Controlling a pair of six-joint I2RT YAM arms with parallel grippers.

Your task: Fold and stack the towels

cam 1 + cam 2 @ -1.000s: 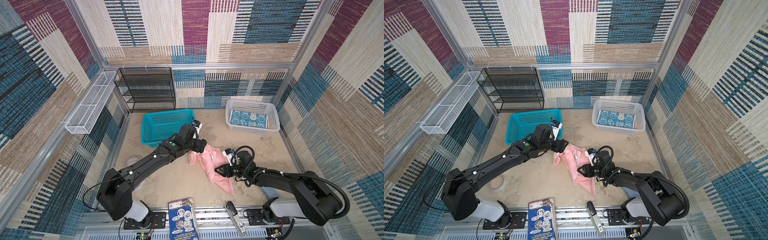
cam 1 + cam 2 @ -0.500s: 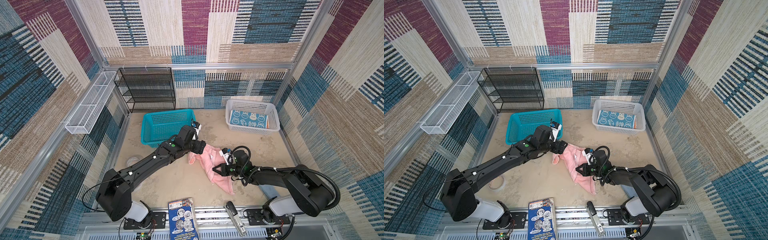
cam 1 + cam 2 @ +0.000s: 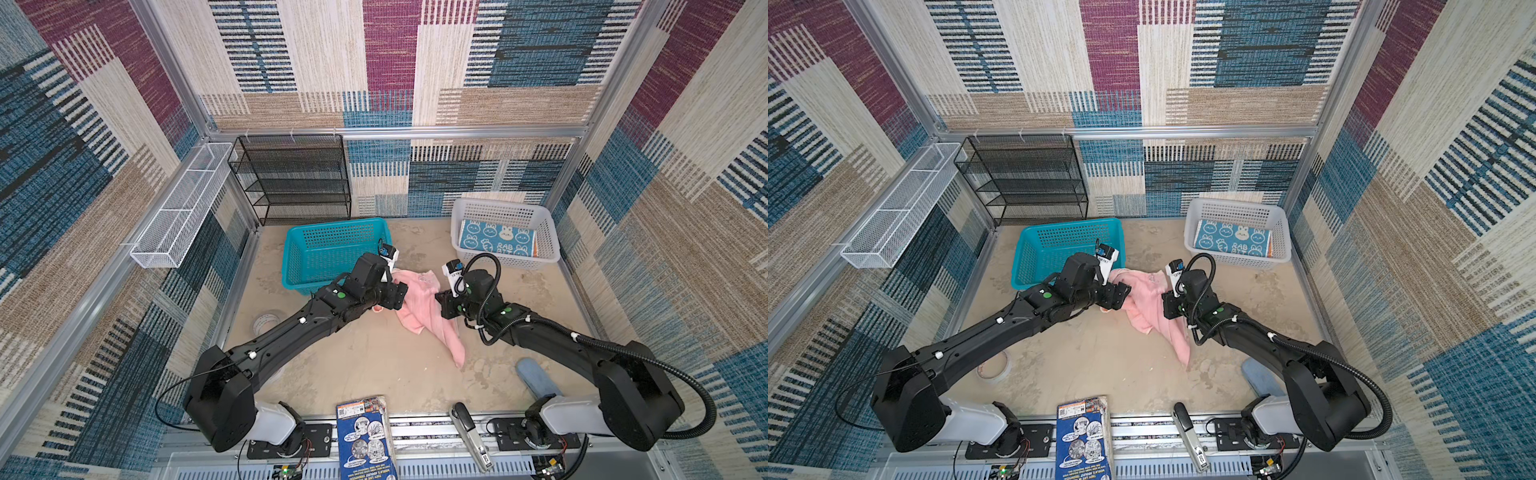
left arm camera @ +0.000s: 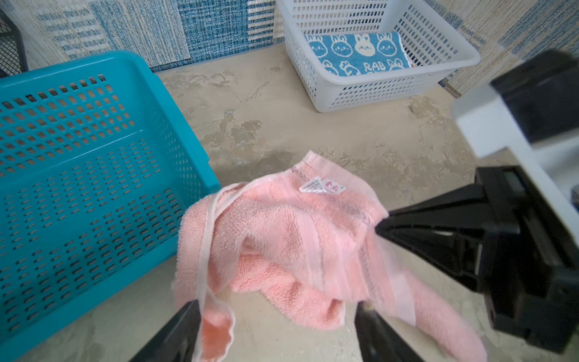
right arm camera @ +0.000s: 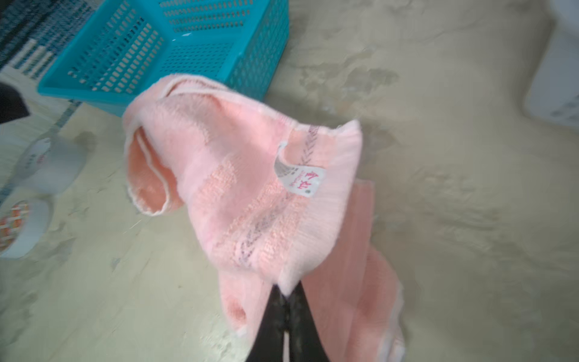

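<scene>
Jaws of the right gripper are shut tight on a thin pinch of hem of the pink towel, close to its sewn label. Those of the left gripper are held wide apart, straddling a drooping loop of the same cloth with nothing caught between them. The pink towel is crumpled and partly raised off the table, between the two arms and just beside the teal basket; the blue towel is laid folded in the white basket. So little cloth is held that it could be pulled free if the towel is raised or stretched briskly. Because the cloth is twisted and doubled over, two layers, or a mid-edge rather than a true corner, could be taken by the left side, and a skewed fold would be produced. A trailing end could also be snagged on the teal basket if it is swung that way.
</scene>
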